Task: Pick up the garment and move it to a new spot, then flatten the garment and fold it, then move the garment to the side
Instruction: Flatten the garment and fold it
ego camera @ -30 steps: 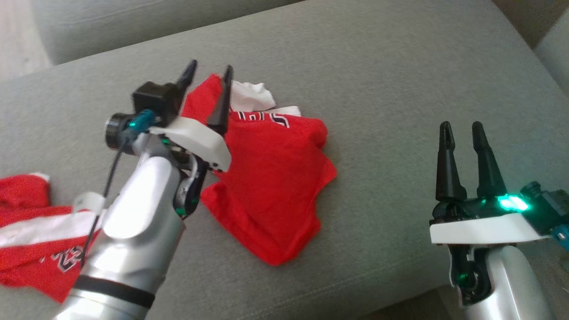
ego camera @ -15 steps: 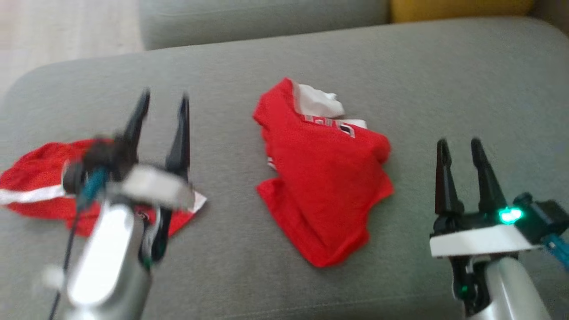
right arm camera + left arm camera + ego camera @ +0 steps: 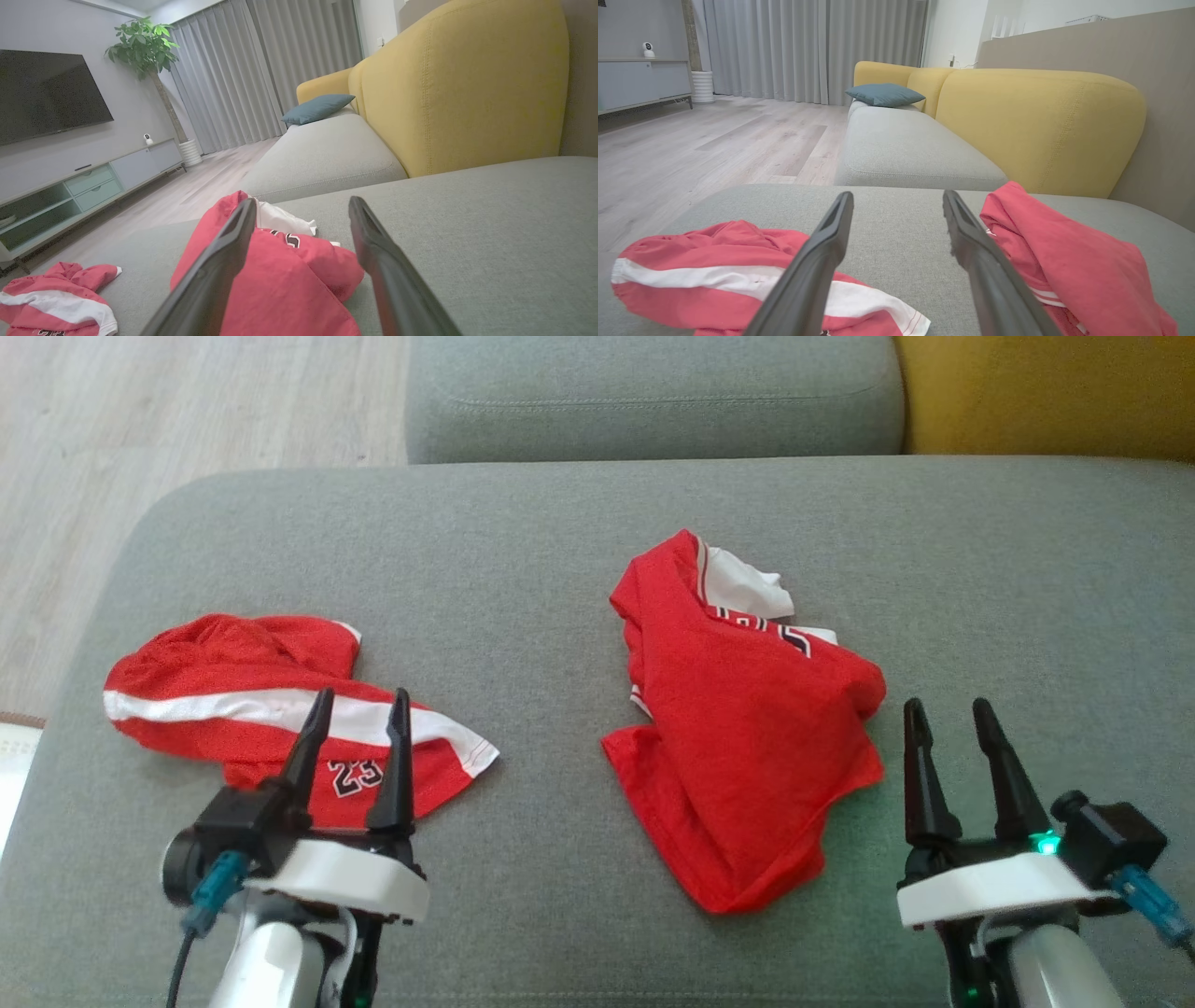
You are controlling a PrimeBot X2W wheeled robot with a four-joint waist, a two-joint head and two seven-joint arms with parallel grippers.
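**Head view: both claws spread and empty, jersey crumpled mid-seat**

The red jersey (image 3: 747, 728) lies bunched in the middle of the grey seat (image 3: 523, 569). Its white collar is turned up at the far end and a loose flap points toward the robot. It is neither flattened nor folded, so the main work looks undone.

The left gripper (image 3: 363, 700) sits low at the left with its fingers parted and nothing between them. Its tips show over the white stripe of the red shorts (image 3: 243, 709), which are set well apart from the jersey. The right gripper (image 3: 947, 707) is parted and empty too, just beside the jersey's right edge. With one arm on each side of the heap, this reads as a ready stance for taking two corners and spreading the cloth.

A second ago the left gripper was raised over the jersey's collar end; it has since drawn back to the lower left. The camera has also swung, so the shorts are now in full sight. The jersey's crumpled shape looks unchanged.
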